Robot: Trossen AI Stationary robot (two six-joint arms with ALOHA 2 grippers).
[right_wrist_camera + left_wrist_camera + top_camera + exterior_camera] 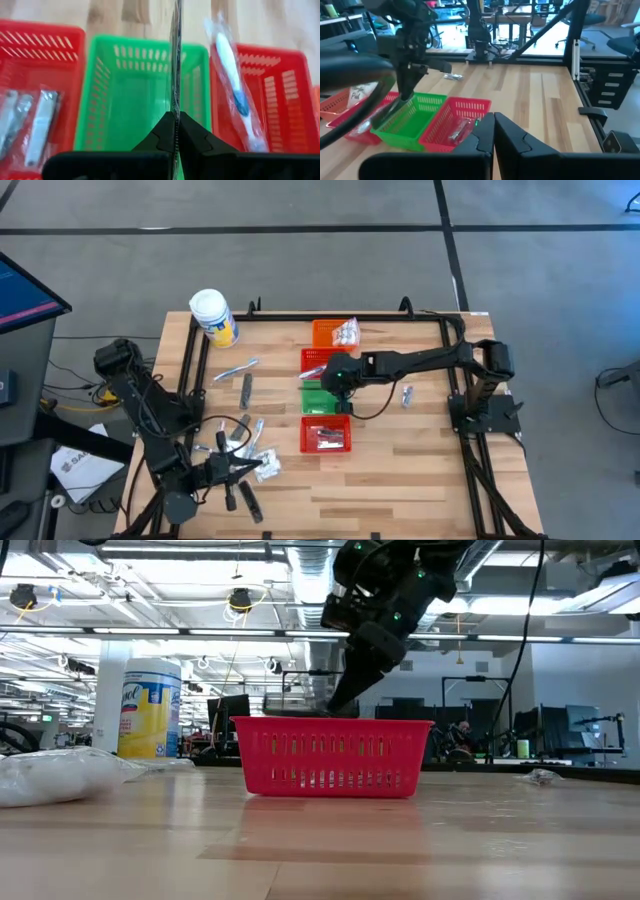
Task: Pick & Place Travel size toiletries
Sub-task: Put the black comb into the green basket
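My right gripper (323,383) hangs over the green basket (130,95), shut on a thin dark flat strip (175,55). Beside the green basket stand a red basket with silvery tubes (30,125) and a red basket with a toothbrush (235,85). An orange basket (328,332) with a sachet stands at the far end of the row. My left gripper (494,131) is shut and empty near the table's front left, above loose sachets (265,465). A toothbrush (236,369) and dark strips (246,387) lie flat on the table to the left. My right gripper pinches one end of the dark strip (175,111) between its two fingers. The fingers slant down from the table's right side. The strip lies along the fingers and sticks out past their tips, edge-on to the wrist camera, over the green basket's opening.
A large white jar with a yellow label (213,317) stands at the far left corner. A small item (407,395) lies right of the baskets. A black frame (350,313) runs along the table's edges. The near red basket (330,755) fills the middle of the low view.
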